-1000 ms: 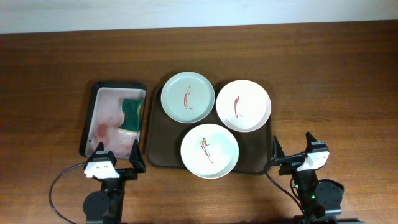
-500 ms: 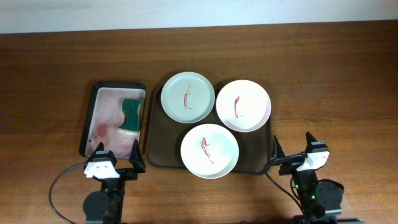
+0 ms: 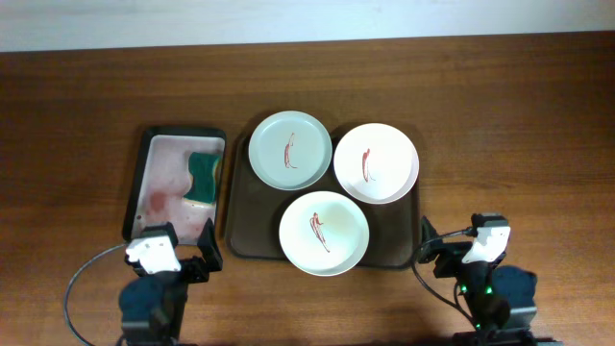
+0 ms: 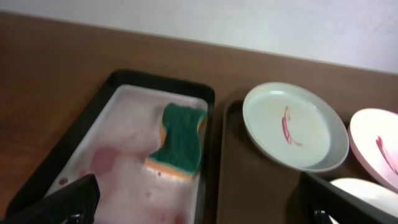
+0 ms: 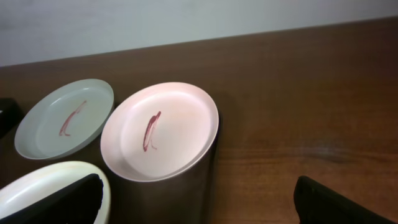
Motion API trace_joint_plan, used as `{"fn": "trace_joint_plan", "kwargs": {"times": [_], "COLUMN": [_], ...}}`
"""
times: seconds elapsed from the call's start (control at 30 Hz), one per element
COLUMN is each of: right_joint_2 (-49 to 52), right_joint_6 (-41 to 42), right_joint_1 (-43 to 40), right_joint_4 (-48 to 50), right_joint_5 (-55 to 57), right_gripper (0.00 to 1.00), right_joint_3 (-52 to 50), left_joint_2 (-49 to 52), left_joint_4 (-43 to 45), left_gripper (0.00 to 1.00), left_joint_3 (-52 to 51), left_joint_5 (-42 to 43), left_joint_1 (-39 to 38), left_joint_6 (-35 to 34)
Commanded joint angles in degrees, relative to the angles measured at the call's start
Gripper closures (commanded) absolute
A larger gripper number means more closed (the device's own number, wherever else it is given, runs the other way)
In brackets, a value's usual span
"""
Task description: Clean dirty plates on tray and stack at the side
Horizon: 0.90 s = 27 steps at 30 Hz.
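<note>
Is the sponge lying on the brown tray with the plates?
No, the sponge lies in the smaller black-rimmed tray beside the brown tray.

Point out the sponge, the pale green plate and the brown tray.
sponge (image 4: 180, 140), left wrist view, green top face.
pale green plate (image 3: 273, 154), overhead view, bare inner surface.
brown tray (image 3: 252, 223), overhead view, bare floor.

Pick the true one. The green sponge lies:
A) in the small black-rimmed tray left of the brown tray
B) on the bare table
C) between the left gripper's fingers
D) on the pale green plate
A: the green sponge rests inside the black-rimmed tray, which sits just left of the brown tray that holds the plates.
</note>
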Motion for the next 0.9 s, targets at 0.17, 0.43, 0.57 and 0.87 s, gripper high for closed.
{"fn": "trace_joint_plan", "kwargs": {"times": [0.17,0.43,0.57,0.87], "right_joint_2": [20.7,39.8,44.8,45.9], "right_joint_6": [1.9,1.9,1.9,1.9], "right_joint_1": [-0.1,-0.1,-0.1,-0.1], "right_joint_4": [-9.8,-30.1,-36.4,-35.5], "right_joint_5": [-2.0,-5.4,-5.8,-10.1], "right_gripper": [0.01,0.01,0.01,0.01], "right_joint_3": [19.7,41.0,47.9,48.9], "left_joint_2": [23.8,46.2,52.0,58.7], "left_joint_4": [-11.2,-33.3,-38.6,-25.7], "left_gripper": [0.01,0.01,0.0,0.0], "left_joint_3": [21.7,47.5,53.4,53.4], "left_joint_5": [0.7,0.6,1.2,-0.4], "left_joint_1": [0.3,0.3,0.3,0.4], "left_joint_6": [1.0,1.0,0.9,0.7]}}
